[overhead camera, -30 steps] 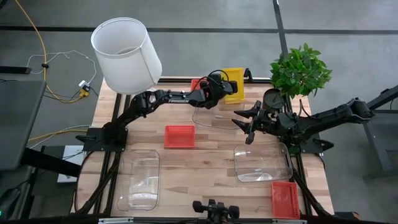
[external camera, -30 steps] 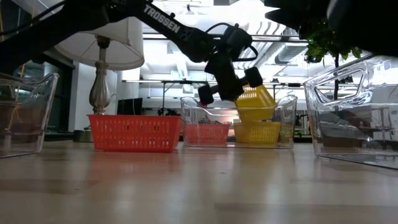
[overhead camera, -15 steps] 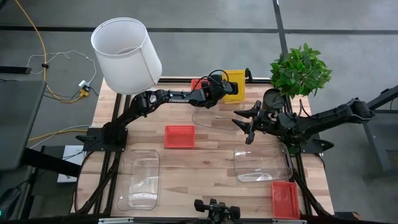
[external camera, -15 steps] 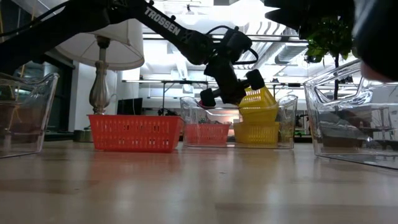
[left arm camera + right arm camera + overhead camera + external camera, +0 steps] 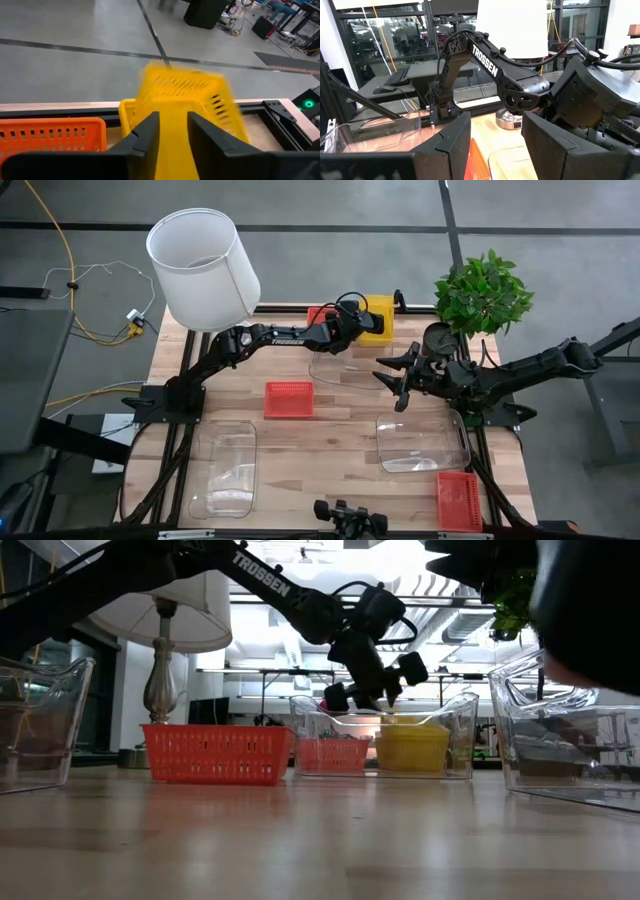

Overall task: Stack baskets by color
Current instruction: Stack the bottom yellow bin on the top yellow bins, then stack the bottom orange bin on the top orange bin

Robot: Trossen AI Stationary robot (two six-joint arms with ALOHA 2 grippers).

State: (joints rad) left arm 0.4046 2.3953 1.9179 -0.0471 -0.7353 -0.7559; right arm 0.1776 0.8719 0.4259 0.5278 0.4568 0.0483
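Note:
Two yellow baskets [image 5: 377, 316] lie one in the other at the table's far edge, next to a red-orange basket [image 5: 318, 314]. In the left wrist view the upper yellow basket [image 5: 186, 92] shows blurred and askew over the lower one [image 5: 128, 114]. My left gripper [image 5: 173, 135] hangs open just above and on the near side of them [image 5: 385, 698], touching nothing. A second red-orange basket [image 5: 288, 398] rests on its bottom mid-table, a third [image 5: 458, 498] at the near right. My right gripper [image 5: 398, 380] waits open in the air right of centre.
A clear tub [image 5: 345, 368] stands just on the near side of the far baskets, and two more tubs [image 5: 225, 465] [image 5: 422, 442] stand near the front. A white lamp [image 5: 203, 268] rises at the far left and a potted plant [image 5: 482, 292] at the far right.
My left gripper has opened and let go of the upper yellow basket, which it held tilted above the lower one. That basket has dropped down onto the lower yellow basket. The gripper itself has stayed in place.

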